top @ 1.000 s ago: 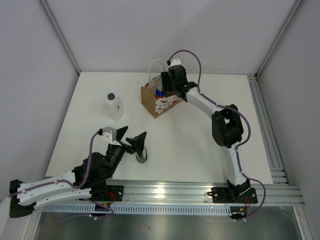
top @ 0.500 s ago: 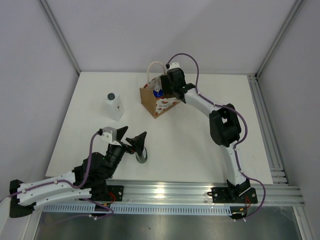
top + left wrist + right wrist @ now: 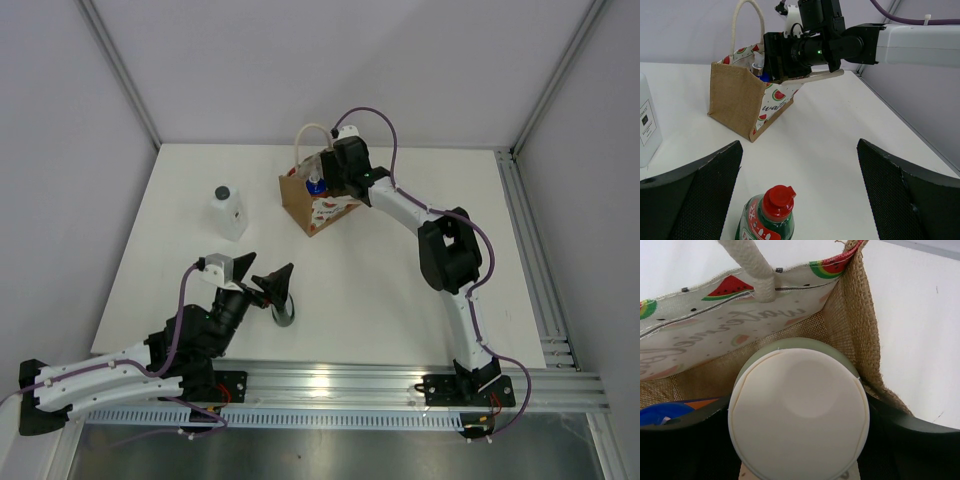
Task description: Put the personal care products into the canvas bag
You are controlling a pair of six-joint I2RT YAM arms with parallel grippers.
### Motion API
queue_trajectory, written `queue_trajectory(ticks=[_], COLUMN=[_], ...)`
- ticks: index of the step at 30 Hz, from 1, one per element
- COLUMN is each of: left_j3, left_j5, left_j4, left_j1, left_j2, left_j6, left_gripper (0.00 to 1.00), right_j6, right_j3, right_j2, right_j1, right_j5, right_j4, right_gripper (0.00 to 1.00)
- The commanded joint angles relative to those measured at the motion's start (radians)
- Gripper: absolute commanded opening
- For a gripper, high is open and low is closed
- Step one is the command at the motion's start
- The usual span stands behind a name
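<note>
Right end effector [image 3: 328,172] pinches beige bottle [image 3: 799,412] inside bag [image 3: 854,320], beside blue-capped bottle [image 3: 660,415]. Risk: retract could snag handle [image 3: 752,267] and tip the bag. Left end effector [image 3: 800,180] spread over green bottle [image 3: 767,220] on desk [image 3: 400,290].

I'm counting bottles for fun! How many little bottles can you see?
4. The black-capped bottle stands left on the table, the red-capped bottle near the front edge, the white-capped bottle and blue-capped bottle inside the canvas bag. More could hide there.

Four bottles [image 3: 228,212], one canvas bag [image 3: 300,202], two arms [image 3: 402,206].
</note>
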Motion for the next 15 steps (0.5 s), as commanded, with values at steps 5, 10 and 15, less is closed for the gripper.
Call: queue_trajectory(ticks=[5,10,15], left_j3=[0.013,0.011,0.011], left_j5=[0.004,0.005,0.005], left_j4=[0.017,0.019,0.017], left_j1=[-0.006,-0.007,-0.007], left_j2=[-0.006,-0.004,-0.004], left_j6=[-0.023,-0.023,-0.024], left_gripper=[0.99,0.99,0.99], right_j6=[0.008,0.002,0.002], right_j3=[0.033,0.021,0.024], right_j2=[-0.086,-0.103,-0.116], right_j1=[0.006,0.006,0.006], right_j5=[0.030,0.027,0.021], right_j4=[0.084,0.085,0.081], right_gripper=[0.70,0.73,0.78])
